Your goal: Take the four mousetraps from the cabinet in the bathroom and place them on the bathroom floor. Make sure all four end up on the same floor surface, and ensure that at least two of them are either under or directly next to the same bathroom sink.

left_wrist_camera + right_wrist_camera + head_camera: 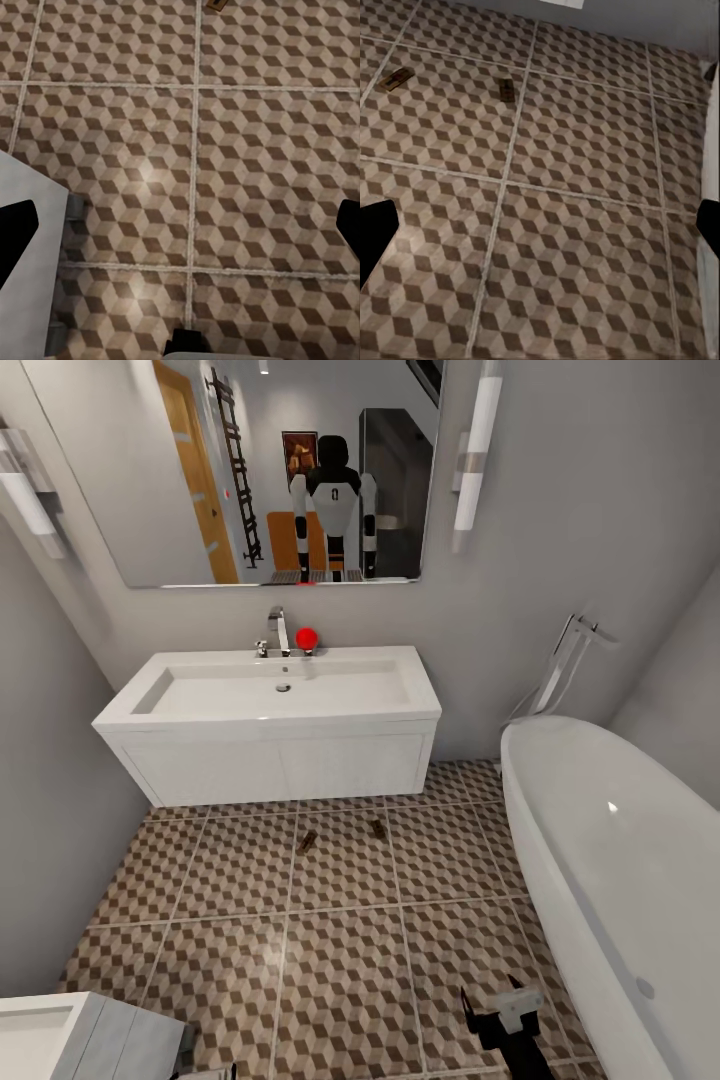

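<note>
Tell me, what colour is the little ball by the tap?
Red ball, clearest in the head view.

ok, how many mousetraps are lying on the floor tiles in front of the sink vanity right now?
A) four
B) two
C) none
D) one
B: two mousetraps, one and the other, lie apart on the patterned bathroom floor just in front of the white vanity under the sink; the right wrist view shows the same pair.
</note>
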You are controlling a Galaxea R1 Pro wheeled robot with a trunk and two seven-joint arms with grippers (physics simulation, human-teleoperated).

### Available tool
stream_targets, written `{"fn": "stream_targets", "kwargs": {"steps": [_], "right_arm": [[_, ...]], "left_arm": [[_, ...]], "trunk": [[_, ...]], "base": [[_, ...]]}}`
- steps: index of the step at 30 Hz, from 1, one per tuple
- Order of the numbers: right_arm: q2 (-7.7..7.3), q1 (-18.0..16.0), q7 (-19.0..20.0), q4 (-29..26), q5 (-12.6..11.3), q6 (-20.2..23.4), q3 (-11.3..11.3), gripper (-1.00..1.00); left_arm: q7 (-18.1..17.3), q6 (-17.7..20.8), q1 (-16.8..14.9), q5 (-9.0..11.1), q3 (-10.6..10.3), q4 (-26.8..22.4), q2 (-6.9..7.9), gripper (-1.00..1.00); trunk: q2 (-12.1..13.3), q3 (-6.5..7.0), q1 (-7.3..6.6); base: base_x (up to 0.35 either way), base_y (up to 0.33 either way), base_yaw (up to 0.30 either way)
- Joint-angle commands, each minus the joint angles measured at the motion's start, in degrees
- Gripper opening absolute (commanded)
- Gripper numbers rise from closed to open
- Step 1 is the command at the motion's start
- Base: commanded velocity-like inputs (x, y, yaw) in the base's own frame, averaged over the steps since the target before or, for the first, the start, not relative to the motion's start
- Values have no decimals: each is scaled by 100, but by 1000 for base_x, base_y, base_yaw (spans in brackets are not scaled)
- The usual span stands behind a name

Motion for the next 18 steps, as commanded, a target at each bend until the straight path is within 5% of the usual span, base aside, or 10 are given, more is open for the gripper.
{"fn": "stream_targets", "kwargs": {"steps": [1, 5, 8, 15, 18], "right_arm": [[-68, -4, -61, 5, 36, -8, 65, 100], [-370, 14, -55, 10, -249, -19, 63, 100], [-562, 201, -24, 14, -756, -46, 62, 100], [-582, 433, 15, 15, -1190, -140, 65, 100], [-373, 490, 25, 16, -1257, -133, 64, 100]], "left_arm": [[0, -33, -10, 32, -30, 22, -1, 100], [7, -33, -11, 33, -30, 22, -2, 100], [14, -33, -13, 35, -29, 22, -2, 100], [33, -26, -10, 38, -29, 22, -2, 100], [37, -25, -10, 38, -29, 22, -7, 100]], "trunk": [[-10, -10, 3], [-10, -10, 3], [-10, -10, 3], [-10, -10, 3], [-10, -10, 3]], "base": [[0, 0, 0], [0, 0, 0], [0, 0, 0], [0, 0, 0], [0, 0, 0]]}}
